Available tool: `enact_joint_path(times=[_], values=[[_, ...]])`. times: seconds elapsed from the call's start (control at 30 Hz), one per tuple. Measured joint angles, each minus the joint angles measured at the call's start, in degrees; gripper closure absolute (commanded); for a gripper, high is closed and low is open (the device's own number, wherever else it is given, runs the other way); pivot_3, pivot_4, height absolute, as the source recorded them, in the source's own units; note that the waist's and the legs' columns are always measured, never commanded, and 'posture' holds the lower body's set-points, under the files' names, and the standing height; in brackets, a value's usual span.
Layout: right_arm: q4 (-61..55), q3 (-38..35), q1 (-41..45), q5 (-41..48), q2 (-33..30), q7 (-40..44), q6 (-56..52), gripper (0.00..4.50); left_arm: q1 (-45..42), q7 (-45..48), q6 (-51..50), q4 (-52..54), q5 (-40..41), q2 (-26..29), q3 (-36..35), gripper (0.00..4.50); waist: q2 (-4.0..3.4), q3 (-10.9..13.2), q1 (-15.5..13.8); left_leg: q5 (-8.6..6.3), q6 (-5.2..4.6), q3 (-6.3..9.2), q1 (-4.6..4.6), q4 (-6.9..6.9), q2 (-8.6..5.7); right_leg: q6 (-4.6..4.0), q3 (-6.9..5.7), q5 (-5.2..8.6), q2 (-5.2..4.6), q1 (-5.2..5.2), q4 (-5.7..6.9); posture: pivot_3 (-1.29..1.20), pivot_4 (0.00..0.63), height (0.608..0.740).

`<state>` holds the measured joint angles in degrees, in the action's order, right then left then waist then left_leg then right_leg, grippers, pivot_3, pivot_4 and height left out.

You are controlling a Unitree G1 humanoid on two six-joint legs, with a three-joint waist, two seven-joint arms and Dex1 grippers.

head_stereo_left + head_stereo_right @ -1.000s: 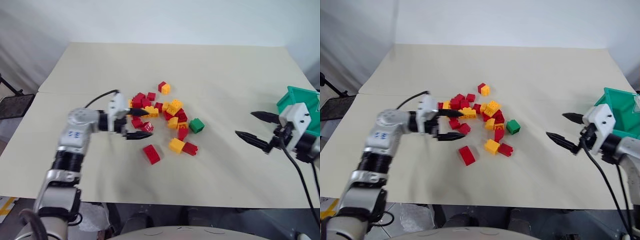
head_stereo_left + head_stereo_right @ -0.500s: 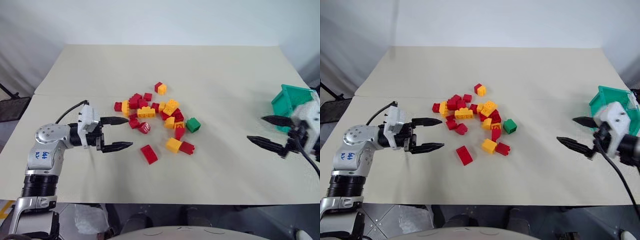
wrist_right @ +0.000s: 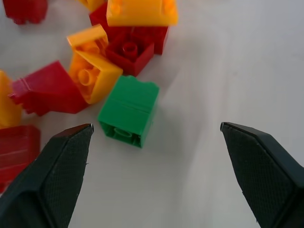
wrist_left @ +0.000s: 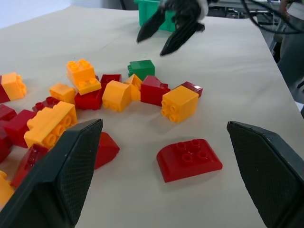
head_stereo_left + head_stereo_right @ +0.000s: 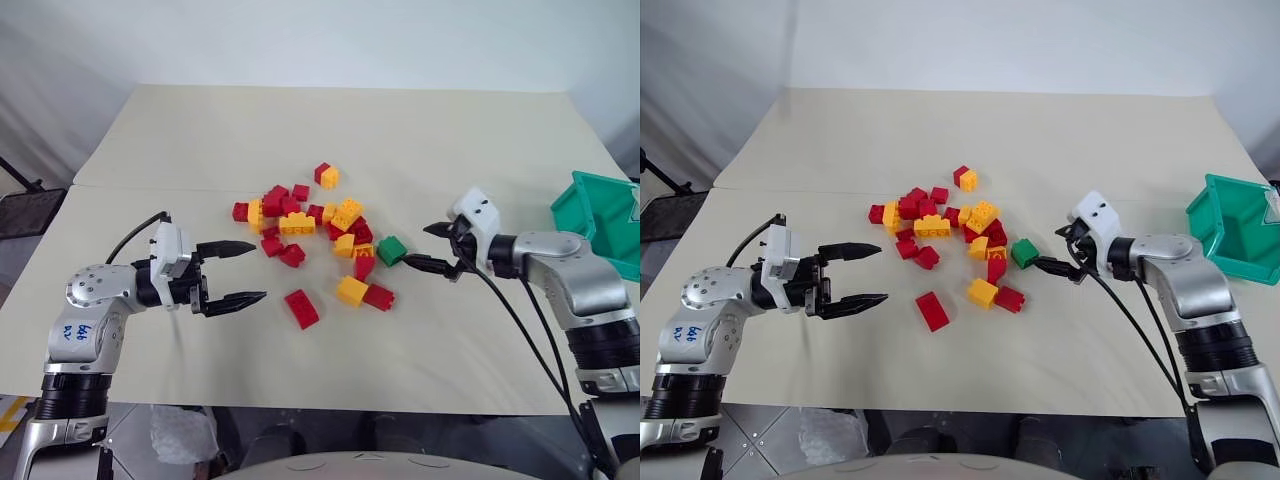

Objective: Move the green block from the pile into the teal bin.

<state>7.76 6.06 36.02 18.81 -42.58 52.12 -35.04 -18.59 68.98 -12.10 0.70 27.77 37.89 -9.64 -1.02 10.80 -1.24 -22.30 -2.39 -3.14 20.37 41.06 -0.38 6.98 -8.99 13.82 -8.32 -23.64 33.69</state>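
- Your right gripper [image 5: 432,248] is hovering with its two black fingers spread wide and nothing between them, just beside the small dark-green studded plastic brick [image 5: 392,250], on the side facing the bin.
- That green block is lying at the right-hand edge of the loose pile of red and yellow-orange studded plastic bricks [image 5: 310,225], tipped so that an open underside is showing in the right wrist view, with a yellow brick [image 3: 93,70] touching one corner.
- You are likely dealing with a light, rigid, hollow piece with smooth, somewhat slippery walls; it should not crush, but it may skid or twist out if pinched on a corner.
- You would do best closing on two opposite flat walls, keeping clear of the yellow neighbour.
- Your left gripper [image 5: 234,272] is hanging open and empty, off to the left of the pile and apart from the bricks.
- The teal-green open-topped plastic bin with slanted walls [image 5: 588,212] is sitting well apart, at the table's right edge.
- You are working on a flat, cream-coloured tabletop [image 5: 300,130], plain and matt, before pale walls.
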Motion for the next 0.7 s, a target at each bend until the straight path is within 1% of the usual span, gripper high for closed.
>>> enact_joint_path(times=[0.2, 0.4, 0.5, 0.67, 0.7], values=[[4.3, 2.6, 3.2, -0.8, 3.6, 3.7, -0.1, 0.00, 2.3, -2.4, -1.2, 4.0, 0.6, 0.1, -0.7, 0.05, 0.00, 0.0, 0.3, 0.00, 0.00, -0.01, -0.01, 0.00, 0.02, 0.00, 0.01, 0.00, 0.02, 0.00, 0.01, 0.00, 0.150, 0.740], [9.6, 3.1, 5.6, -2.5, 8.4, 4.0, 0.4, 0.00, 3.3, -4.5, -2.0, 5.7, 1.1, 0.1, -0.7, 0.05, 0.00, 0.0, 0.6, 0.00, 0.01, -0.01, -0.02, -0.01, 0.03, 0.00, 0.02, 0.00, 0.03, 0.00, 0.03, 0.00, 0.150, 0.740], [11.5, 4.4, 6.4, -5.0, 10.0, 2.5, 1.6, 0.61, 3.3, -5.1, -2.1, 5.7, 1.1, 0.1, -0.6, 0.00, -0.01, 0.0, 0.8, 0.00, 0.01, 0.00, -0.02, -0.02, 0.02, 0.00, 0.02, 0.00, 0.03, 0.00, 0.02, 0.00, 0.150, 0.740], [10.8, 3.5, 5.7, -6.5, 10.6, -0.2, 2.9, 2.29, 1.7, -5.8, -2.1, 5.6, 1.1, -1.1, 1.0, 0.00, -0.01, 0.0, 1.1, 0.00, 0.02, 0.02, -0.02, -0.02, 0.01, 0.00, 0.01, 0.00, 0.03, 0.01, 0.02, 0.00, 0.150, 0.740], [9.9, 2.8, 5.1, -6.4, 10.6, -0.6, 2.7, 2.71, 1.4, -5.9, -2.1, 5.6, 1.1, -1.2, 1.4, 0.00, -0.01, 0.0, 1.2, 0.00, 0.02, 0.02, -0.02, -0.03, 0.02, 0.00, 0.01, 0.00, 0.03, 0.01, 0.01, 0.00, 0.150, 0.740]])
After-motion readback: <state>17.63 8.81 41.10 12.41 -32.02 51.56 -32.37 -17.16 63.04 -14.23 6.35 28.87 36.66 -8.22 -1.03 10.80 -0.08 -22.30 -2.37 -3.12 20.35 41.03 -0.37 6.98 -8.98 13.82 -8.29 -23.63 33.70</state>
